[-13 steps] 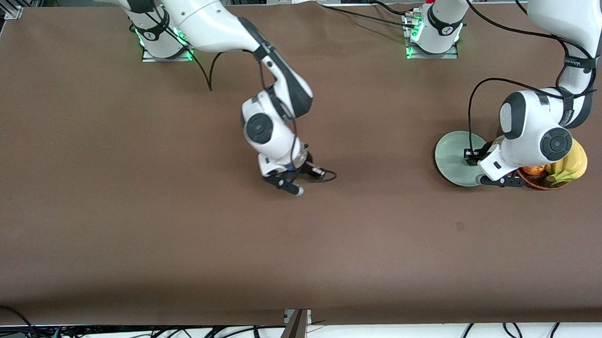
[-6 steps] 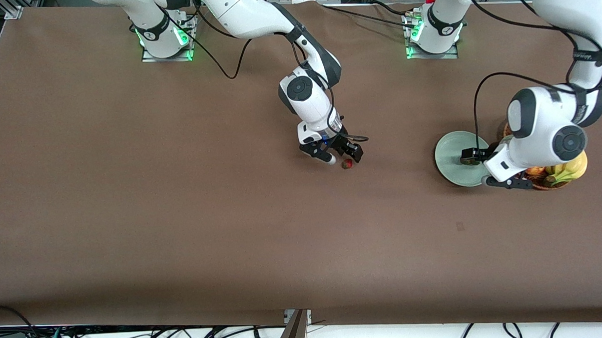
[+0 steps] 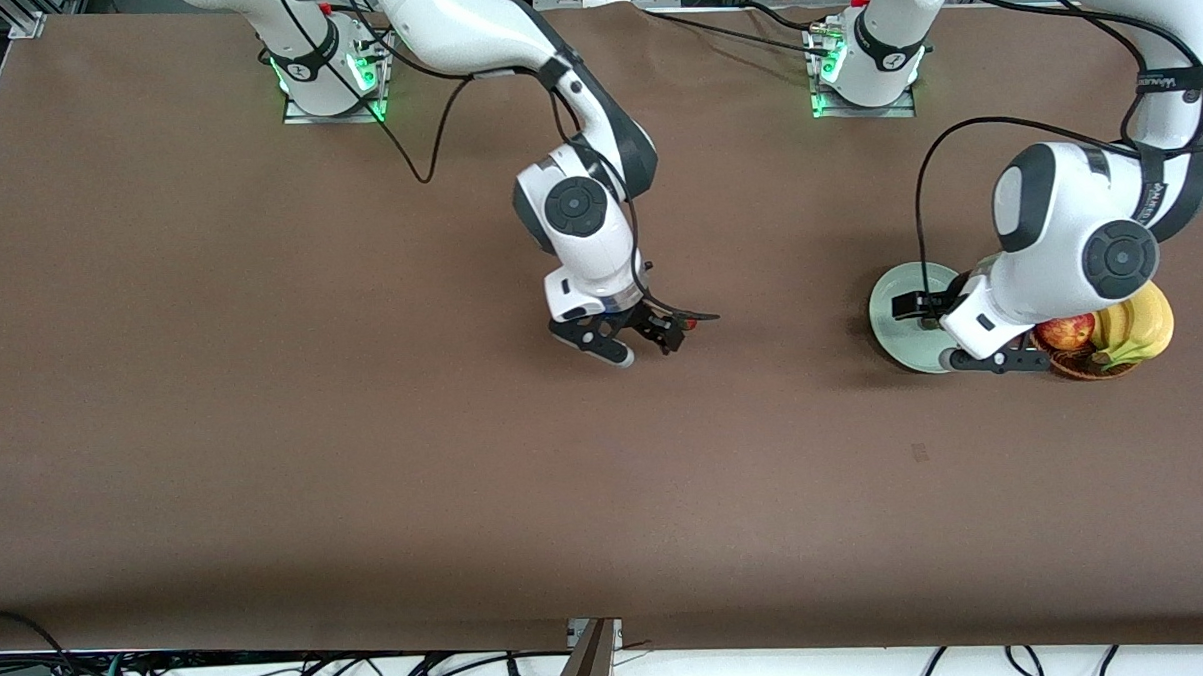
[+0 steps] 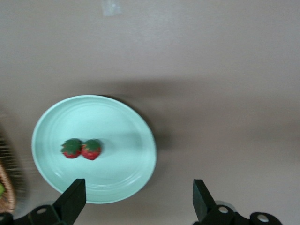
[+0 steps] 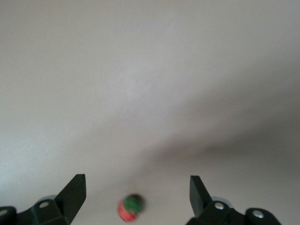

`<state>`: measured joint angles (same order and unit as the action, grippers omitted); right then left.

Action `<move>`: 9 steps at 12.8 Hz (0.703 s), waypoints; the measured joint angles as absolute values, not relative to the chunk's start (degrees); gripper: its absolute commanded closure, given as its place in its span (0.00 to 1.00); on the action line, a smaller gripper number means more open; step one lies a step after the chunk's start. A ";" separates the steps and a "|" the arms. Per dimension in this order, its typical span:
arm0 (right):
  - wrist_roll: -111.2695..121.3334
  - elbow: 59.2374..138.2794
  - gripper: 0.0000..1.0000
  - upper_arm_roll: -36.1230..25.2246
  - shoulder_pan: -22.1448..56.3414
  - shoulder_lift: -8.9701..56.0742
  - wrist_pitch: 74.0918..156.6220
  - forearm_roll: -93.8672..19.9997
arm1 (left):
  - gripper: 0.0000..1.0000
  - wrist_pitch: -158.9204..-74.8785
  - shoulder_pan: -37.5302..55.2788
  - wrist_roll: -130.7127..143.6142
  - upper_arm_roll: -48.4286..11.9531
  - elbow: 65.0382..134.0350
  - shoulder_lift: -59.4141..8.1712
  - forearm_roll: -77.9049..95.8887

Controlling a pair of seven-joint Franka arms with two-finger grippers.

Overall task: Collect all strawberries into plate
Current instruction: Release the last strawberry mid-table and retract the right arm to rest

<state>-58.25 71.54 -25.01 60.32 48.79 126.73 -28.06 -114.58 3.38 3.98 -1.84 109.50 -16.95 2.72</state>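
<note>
On the mint-green plate (image 4: 117, 122): two strawberries (image 4: 82, 148), touching. Left end effector (image 4: 138, 204) over plate, released. Wicker basket (image 3: 1078, 361) beside plate: apple (image 3: 1065, 332), bananas (image 3: 1141, 324). Third strawberry (image 5: 131, 208) on tabletop (image 3: 263, 390), toward the right arm's end from plate, under right end effector (image 5: 136, 199), released.

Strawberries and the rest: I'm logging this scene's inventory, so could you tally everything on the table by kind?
Strawberries: 3, two on the plate, one on the table under the open right gripper
Plate: 1, under the open left gripper
Basket: 1
Apple: 1
Banana bunch: 1
Total: 7
</note>
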 measured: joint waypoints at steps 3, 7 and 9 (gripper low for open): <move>-47.31 71.62 0.01 -32.95 59.79 41.60 111.00 -27.62 | 0.00 -118.98 3.58 17.03 -9.16 109.56 -17.36 2.69; -34.35 74.71 0.00 -40.43 58.87 33.90 99.39 -25.45 | 0.00 -129.34 5.46 48.00 -24.59 109.86 -23.09 -9.71; -30.90 79.01 0.00 -38.11 55.75 28.48 98.63 -19.25 | 0.00 -131.66 6.34 59.33 -28.23 109.47 -27.55 -17.28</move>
